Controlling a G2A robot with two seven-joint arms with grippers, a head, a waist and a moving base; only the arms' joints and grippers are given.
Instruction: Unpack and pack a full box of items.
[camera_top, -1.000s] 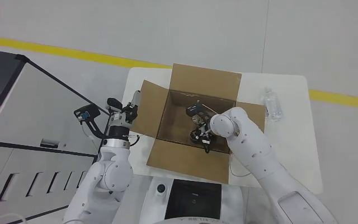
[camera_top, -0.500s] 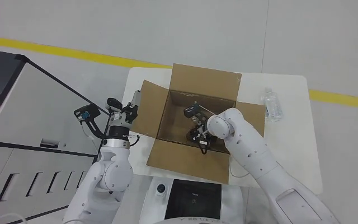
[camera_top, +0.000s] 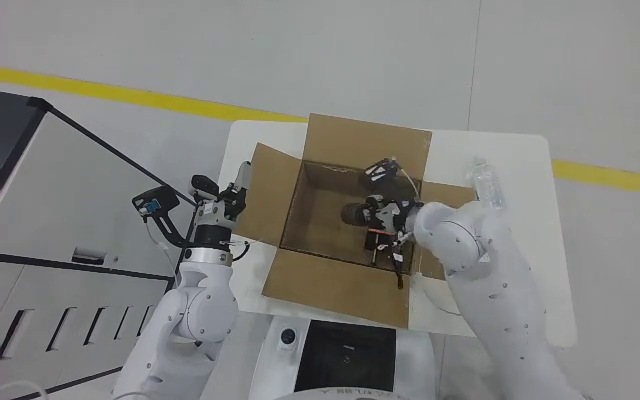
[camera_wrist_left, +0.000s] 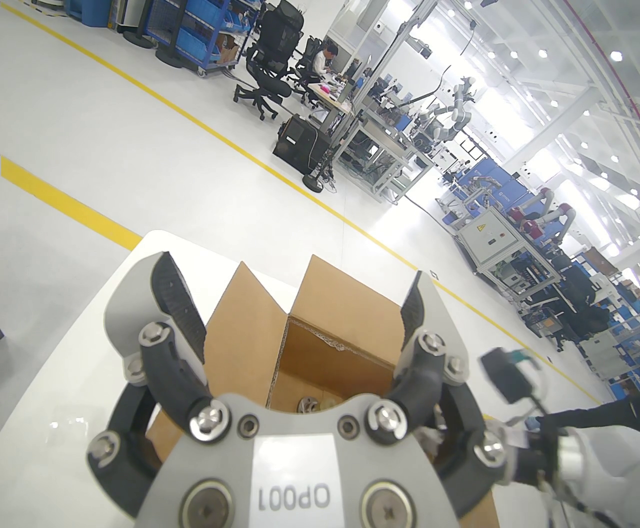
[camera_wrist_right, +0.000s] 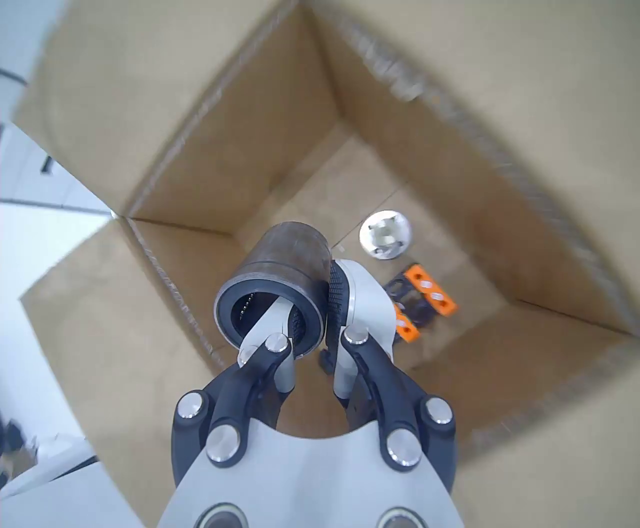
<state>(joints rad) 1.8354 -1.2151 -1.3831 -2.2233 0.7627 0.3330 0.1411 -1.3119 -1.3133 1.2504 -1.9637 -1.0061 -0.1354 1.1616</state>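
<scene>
Now | right gripper (camera_wrist_right: 314, 296) nearly closed on bearing (camera_wrist_right: 285, 257) wall, one finger in the bore, one outside: likely surer than spanning the sleeve | bearing hangs over box (camera_wrist_right: 225, 150) floor, above disc (camera_wrist_right: 385, 235) and orange blocks (camera_wrist_right: 431, 291) | left gripper (camera_wrist_left: 291, 280) wide open, empty, beside box, likely keeping clear

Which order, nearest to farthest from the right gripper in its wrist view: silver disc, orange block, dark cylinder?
1. Dark cylinder: held in the right gripper.
2. Orange block: box floor, just beyond.
3. Silver disc: box floor, farther in.
</scene>
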